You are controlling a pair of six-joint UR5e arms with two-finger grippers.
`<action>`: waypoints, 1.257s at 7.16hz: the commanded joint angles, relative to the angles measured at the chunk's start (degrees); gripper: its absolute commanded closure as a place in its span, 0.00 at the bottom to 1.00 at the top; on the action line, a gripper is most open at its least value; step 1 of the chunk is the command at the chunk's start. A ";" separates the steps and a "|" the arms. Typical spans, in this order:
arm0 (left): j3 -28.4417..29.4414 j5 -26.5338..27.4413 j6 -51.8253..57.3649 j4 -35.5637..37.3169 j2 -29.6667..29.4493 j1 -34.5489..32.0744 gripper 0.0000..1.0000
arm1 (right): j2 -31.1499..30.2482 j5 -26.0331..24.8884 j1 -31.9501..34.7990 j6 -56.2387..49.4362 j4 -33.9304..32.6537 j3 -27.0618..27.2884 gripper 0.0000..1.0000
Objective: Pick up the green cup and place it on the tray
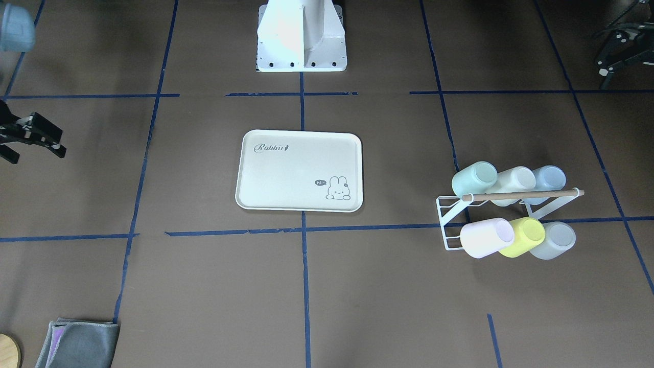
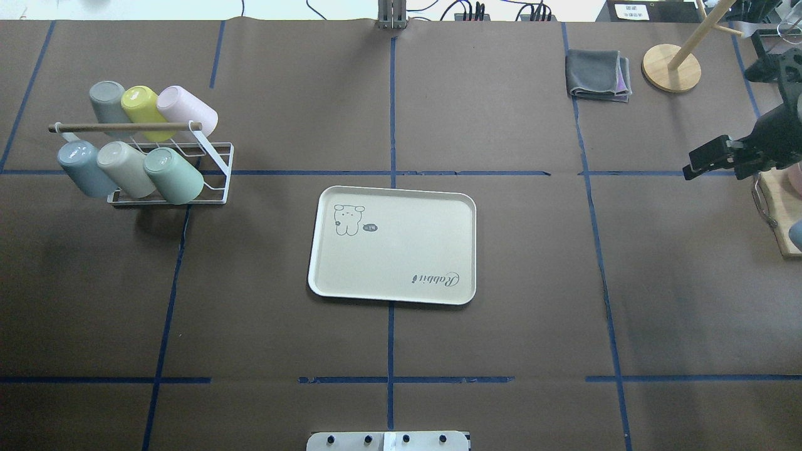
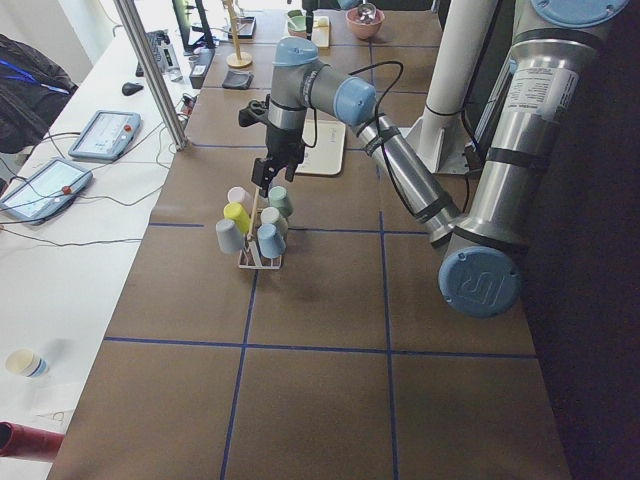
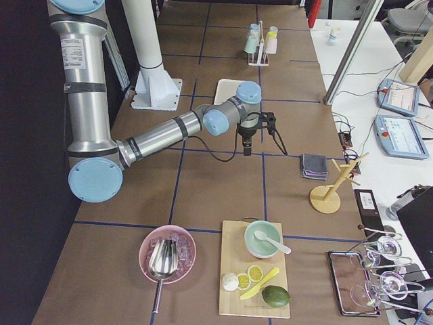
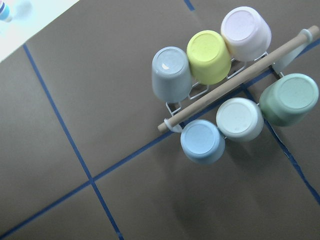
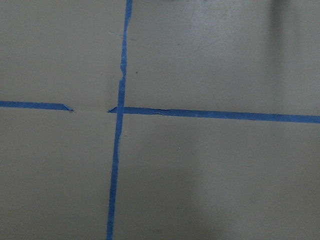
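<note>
The green cup (image 2: 172,175) lies tilted, bottom outward, on the lower row of a white wire rack (image 2: 213,188) at the table's left; it also shows in the front view (image 1: 474,179) and the left wrist view (image 5: 289,99). The cream tray (image 2: 401,250) with "Rabbit" script and a bunny lies flat at the table's middle, with nothing on it (image 1: 286,174). My left gripper (image 1: 604,51) hangs high above and beyond the rack, fingers apart, empty. My right gripper (image 1: 37,153) hovers over bare table far right of the tray, open and empty (image 2: 705,161).
The rack also holds a cream cup (image 2: 124,168), a light blue cup (image 2: 81,166), and behind the wooden bar (image 2: 125,127) grey, yellow (image 2: 143,103) and pink cups. A folded grey cloth (image 2: 598,75), a wooden stand (image 2: 671,62) and a cutting board (image 2: 780,213) sit at the right.
</note>
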 commanded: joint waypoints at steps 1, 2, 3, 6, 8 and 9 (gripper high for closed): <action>-0.21 3.49 0.53 0.54 -3.59 2.64 0.00 | -3.53 0.26 4.63 -8.54 -0.04 -1.55 0.00; -0.46 4.63 0.97 0.54 -3.96 5.08 0.00 | -3.97 1.14 6.74 -12.14 0.31 -4.00 0.00; -0.90 16.82 3.06 2.89 -4.05 11.80 0.00 | -4.41 2.36 8.68 -17.83 0.40 -6.64 0.00; -1.87 47.03 10.27 19.68 -9.23 30.37 0.00 | -5.12 3.34 10.10 -19.91 0.31 -7.89 0.00; -1.70 49.28 10.37 19.70 -10.20 35.84 0.00 | -5.30 3.34 10.19 -19.91 0.23 -7.98 0.00; -1.44 51.90 12.11 19.97 -10.03 38.30 0.00 | -5.56 3.34 10.28 -19.91 0.31 -8.07 0.00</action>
